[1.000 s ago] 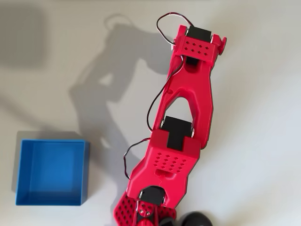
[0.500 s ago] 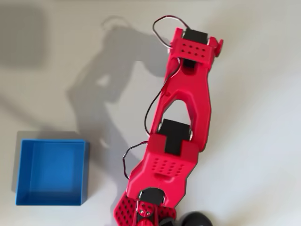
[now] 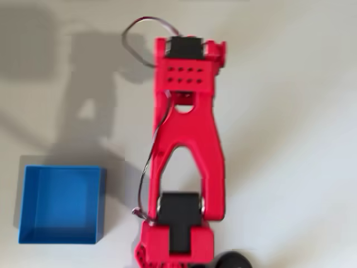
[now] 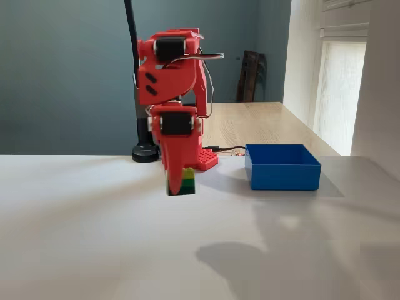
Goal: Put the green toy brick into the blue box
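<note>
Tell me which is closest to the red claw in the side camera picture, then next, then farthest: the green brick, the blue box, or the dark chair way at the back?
1. The green toy brick: pinched in the claw, lifted off the table.
2. The blue box: on the table, right of the claw.
3. The dark chair: beyond the wooden table, far back.

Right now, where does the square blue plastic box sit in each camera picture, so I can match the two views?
Overhead view: the square, shallow blue plastic box sits at lower left, on the white table, left of the red arm.
Fixed view: it sits right of centre, right of the red arm.
Shared landmark: the red plastic robot arm, between box and picture centre in both.
</note>
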Robot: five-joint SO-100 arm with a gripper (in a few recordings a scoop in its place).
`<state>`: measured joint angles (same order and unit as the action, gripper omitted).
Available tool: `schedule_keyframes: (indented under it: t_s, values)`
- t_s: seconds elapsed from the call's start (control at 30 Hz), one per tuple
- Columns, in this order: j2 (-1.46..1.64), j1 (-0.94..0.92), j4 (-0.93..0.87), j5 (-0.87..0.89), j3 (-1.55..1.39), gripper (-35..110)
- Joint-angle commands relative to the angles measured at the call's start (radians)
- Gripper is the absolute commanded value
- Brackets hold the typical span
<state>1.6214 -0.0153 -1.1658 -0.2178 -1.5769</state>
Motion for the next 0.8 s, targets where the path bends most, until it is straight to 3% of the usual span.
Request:
schedule_keyframes:
  t_s: [0.0,0.77]
  values:
    - [0.187,0.086,-0.023,0.003,-0.041,0]
    - [0.308,0.750,-0.265,0.273,-0.091,0]
